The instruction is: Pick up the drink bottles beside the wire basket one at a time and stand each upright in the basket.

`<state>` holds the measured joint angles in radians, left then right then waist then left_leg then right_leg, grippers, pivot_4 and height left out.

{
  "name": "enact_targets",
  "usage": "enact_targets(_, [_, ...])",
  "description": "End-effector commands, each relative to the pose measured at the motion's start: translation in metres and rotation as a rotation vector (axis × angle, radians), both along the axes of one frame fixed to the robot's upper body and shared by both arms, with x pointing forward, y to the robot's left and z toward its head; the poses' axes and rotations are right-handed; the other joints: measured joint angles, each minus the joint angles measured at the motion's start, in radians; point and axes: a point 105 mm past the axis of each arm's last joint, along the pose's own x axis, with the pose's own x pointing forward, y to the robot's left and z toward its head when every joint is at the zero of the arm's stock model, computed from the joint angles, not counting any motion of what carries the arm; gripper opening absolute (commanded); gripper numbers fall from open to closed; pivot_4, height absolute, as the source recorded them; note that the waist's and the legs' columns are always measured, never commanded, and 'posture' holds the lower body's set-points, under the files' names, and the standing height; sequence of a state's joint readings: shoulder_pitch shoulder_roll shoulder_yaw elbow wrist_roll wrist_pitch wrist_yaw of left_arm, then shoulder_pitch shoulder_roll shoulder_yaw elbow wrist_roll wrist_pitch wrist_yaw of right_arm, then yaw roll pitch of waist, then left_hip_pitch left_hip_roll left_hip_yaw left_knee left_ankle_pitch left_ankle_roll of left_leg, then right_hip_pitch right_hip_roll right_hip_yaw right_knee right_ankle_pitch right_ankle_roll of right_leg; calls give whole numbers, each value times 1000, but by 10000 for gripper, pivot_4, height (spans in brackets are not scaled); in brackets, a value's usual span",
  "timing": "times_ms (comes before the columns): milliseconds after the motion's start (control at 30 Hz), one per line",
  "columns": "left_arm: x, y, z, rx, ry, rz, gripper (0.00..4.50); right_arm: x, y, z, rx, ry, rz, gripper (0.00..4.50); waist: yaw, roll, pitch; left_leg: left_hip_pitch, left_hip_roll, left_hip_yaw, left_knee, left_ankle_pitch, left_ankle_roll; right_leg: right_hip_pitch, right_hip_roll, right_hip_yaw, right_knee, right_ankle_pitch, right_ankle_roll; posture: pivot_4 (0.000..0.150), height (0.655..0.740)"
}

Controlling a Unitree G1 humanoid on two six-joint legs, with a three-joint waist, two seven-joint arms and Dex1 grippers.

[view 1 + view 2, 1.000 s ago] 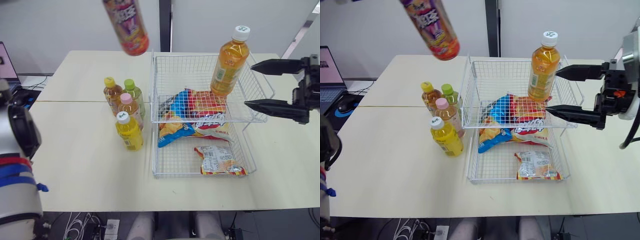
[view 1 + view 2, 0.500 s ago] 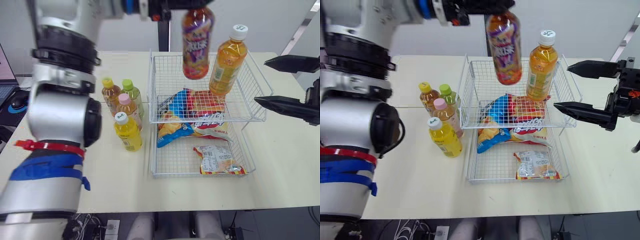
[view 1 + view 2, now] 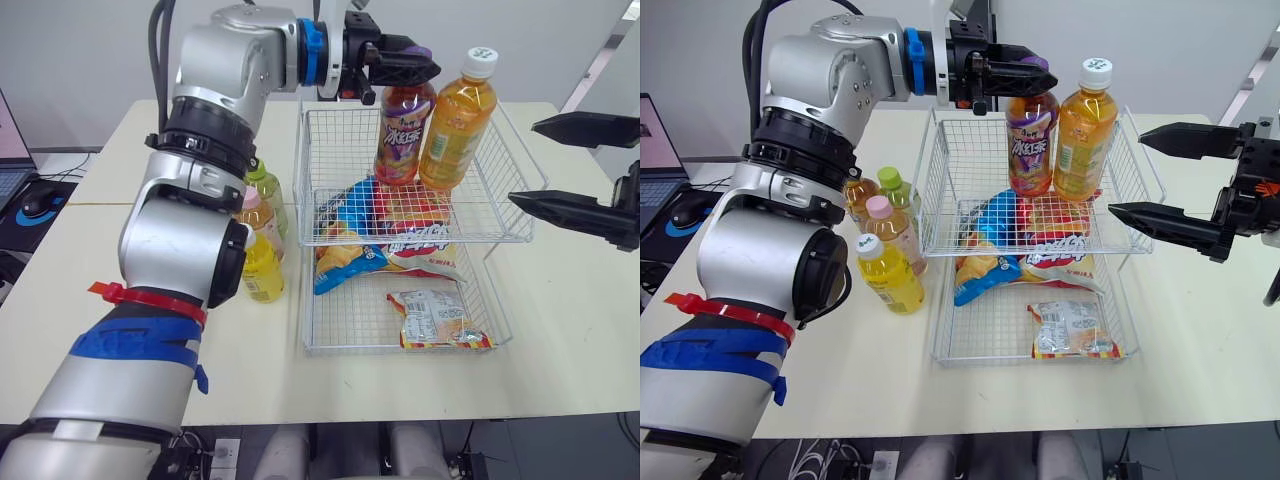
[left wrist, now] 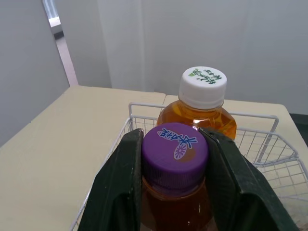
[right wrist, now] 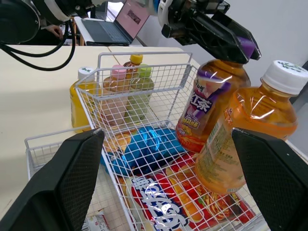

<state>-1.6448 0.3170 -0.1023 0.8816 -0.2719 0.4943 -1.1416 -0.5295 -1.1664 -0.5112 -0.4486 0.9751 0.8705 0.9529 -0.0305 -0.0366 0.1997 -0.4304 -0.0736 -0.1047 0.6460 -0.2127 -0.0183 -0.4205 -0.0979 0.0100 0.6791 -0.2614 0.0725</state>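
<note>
Now left gripper (image 3: pixel 408 70) pinches purple-capped bottle (image 3: pixel 402 135); two basketed, four outside; right gripper (image 3: pixel 528 162) spread.

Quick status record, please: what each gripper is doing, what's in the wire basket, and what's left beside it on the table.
left gripper: shut on purple-capped amber bottle, upright in upper tier of white wire basket; base contact unclear
right gripper: open, beside basket, holding nothing
already placed: white-capped orange bottle, upright, next to held one
left on table: yellow-capped bottle, green-capped bottle, pink-capped bottle, white-capped yellow bottle
below upper tier: snack bags
</note>
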Motion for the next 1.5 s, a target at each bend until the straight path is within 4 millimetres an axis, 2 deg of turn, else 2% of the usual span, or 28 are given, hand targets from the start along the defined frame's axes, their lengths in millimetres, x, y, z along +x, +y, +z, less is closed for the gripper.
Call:
enact_targets(33, [-1,-2,11,-28,-52,7,13607,-6,0,11,-4,-56,-5,45000,0,0,0,0,0,0,0,0,0,0,0,0,0,0,0,1500,7400])
enact_targets(167, [0,-5,7,-20,-40,-2,13607,-5,-1,11,-2,-57,-16,45000,0,0,0,0,0,0,0,0,0,0,0,0,0,0,0,1500,7400])
enact_targets(300, [-3,-4,13,-54,7,-14,13607,-4,-3,12,2,-57,-35,45000,0,0,0,0,0,0,1,0,0,0,0,0,0,0,0,1500,7400])
enact_targets(333, [-4,-3,14,-54,10,-19,20798,-3,-4,12,5,-57,-38,45000,0,0,0,0,0,0,1,0,0,0,0,0,1,0,0,1500,7400])
enact_targets(367, [-4,-2,15,-54,12,-22,22838,-3,-4,12,7,-57,-40,45000,0,0,0,0,0,0,1,0,0,0,0,0,1,0,0,1500,7400])
enact_targets(567, [-8,9,24,-39,3,-22,42340,1,-8,15,29,-68,-67,45000,-1,0,0,0,0,0,0,0,0,0,0,0,1,0,0,1500,7400])
enact_targets(600, [-9,11,25,-40,2,-20,44503,1,-8,15,29,-70,-70,45000,-1,0,0,0,0,0,0,0,0,0,0,0,1,0,0,1500,7400])
enact_targets(867, [-12,23,33,-61,3,6,44503,6,-12,17,27,-96,-97,45000,0,0,0,0,0,0,1,0,0,0,0,0,1,0,0,1500,7400])
enact_targets(1067, [-21,45,45,-49,-60,48,44503,8,-13,17,15,-104,-91,45000,-4,0,0,0,0,0,0,0,0,0,0,0,1,0,0,1500,7400])
enact_targets(1333, [-37,103,72,-149,-134,223,44503,7,-3,13,11,-77,-21,45000,-4,0,0,0,0,-1,1,0,0,0,1,0,1,0,0,1500,7400])
enact_targets(1500, [-53,145,59,-107,-159,354,44503,6,12,13,5,-84,93,45000,-11,1,0,1,1,0,0,0,0,0,1,1,2,0,0,1500,7400])
